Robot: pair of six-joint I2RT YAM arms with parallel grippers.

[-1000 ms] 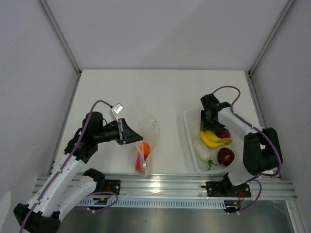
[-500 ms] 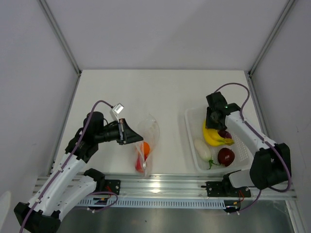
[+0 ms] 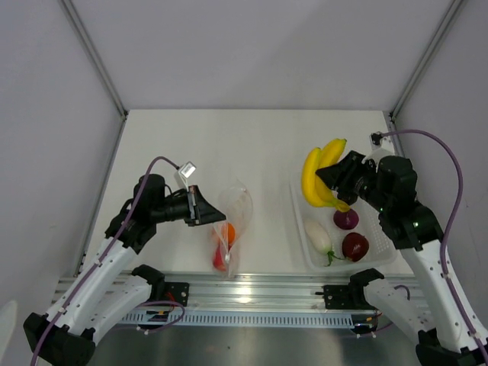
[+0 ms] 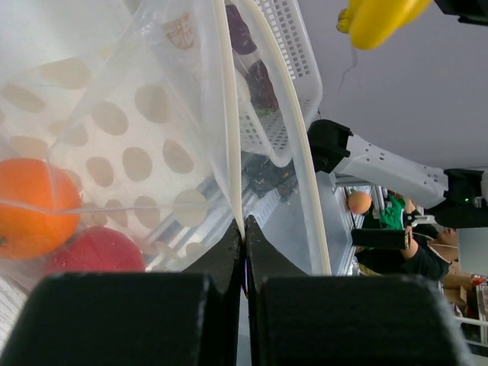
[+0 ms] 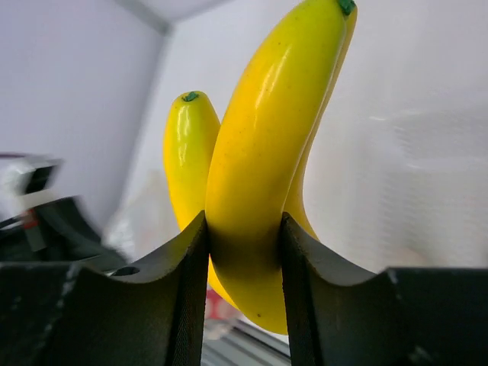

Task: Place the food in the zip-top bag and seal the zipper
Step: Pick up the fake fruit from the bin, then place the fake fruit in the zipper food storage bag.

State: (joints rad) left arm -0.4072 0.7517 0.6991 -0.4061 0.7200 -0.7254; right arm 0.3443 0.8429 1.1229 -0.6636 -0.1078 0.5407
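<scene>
Up out of the tray (image 3: 299,229) comes the banana bunch (image 3: 311,179), clamped in my right gripper (image 5: 244,252) (tips upward); my left gripper (image 4: 244,230) pinches the zip-top bag (image 3: 236,206).

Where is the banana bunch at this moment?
The banana bunch is on the right of the top view, clamped in the right gripper above the far left corner of the tray, with the bag off to its left.

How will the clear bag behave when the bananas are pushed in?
Probably floppy: the zip-top bag is thin crinkled film, pinched at one edge by the left gripper. It may fold or slide. The orange ball inside could weigh it down.
</scene>
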